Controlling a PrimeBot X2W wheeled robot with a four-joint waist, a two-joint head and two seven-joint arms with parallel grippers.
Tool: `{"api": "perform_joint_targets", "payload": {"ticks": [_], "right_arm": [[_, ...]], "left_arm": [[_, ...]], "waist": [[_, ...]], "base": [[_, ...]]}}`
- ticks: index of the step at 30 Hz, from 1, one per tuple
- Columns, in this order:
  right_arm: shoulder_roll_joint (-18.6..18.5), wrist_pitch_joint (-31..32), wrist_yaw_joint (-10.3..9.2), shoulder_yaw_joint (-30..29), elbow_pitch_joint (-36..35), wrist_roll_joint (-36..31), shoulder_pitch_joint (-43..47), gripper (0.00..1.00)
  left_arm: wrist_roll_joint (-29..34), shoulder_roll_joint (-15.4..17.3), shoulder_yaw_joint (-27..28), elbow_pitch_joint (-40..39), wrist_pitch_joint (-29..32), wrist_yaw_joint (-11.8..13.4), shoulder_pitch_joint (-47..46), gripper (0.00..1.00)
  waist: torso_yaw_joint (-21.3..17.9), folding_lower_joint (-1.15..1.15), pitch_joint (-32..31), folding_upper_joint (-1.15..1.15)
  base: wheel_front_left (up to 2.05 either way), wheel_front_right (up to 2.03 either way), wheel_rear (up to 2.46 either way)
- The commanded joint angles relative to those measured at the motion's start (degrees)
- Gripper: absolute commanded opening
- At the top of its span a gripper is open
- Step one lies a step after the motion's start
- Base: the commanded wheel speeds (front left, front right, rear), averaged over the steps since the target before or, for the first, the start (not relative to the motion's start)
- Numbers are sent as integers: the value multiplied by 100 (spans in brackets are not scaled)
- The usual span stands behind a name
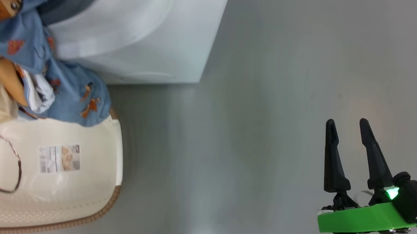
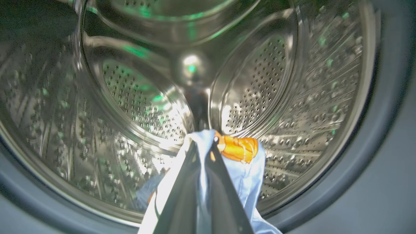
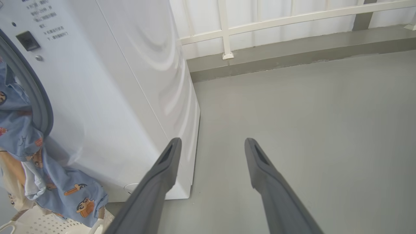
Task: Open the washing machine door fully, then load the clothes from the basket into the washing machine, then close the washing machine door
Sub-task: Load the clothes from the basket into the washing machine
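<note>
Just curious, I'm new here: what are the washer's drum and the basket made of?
The drum looks like polished steel: mirror-bright, with rows of punched holes. The basket looks like matte cream plastic, perforated, with a brown woven-look rim.

The washing machine (image 1: pixel 157 18) is set at the upper left of the head view, with the basket (image 1: pixel 93 186) below it at the lower left. The clothes (image 1: pixel 75 93) are draped out of the machine onto the basket. The right gripper (image 1: pixel 346 121) is held at the lower right, well apart.
</note>
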Motion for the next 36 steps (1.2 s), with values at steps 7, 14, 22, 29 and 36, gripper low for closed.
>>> {"api": "perform_joint_targets", "payload": {"ticks": [7,14,22,29,36], "right_arm": [[1,-27,9,234,-204,97,-140,100],[1,-27,9,325,-231,157,-223,100],[1,-27,9,421,-236,208,-304,100],[1,-27,9,566,-220,284,-384,100],[1,-27,9,732,-188,352,-473,100]], "left_arm": [[-168,598,-81,1102,243,-16,-1274,0],[-568,878,-615,1675,594,-20,-2046,0],[-613,1291,-1054,1911,306,-21,-2673,0],[-251,1475,-1180,1187,-21,100,-3029,0],[25,1468,-939,-519,-28,130,-2634,0]], "waist": [[-184,0,839,0],[-268,0,1231,0],[-357,0,1573,0],[-431,0,1733,0],[-572,0,1792,0]], "base": [[0,0,0],[0,0,0],[0,0,0],[0,0,0],[0,0,0]]}}
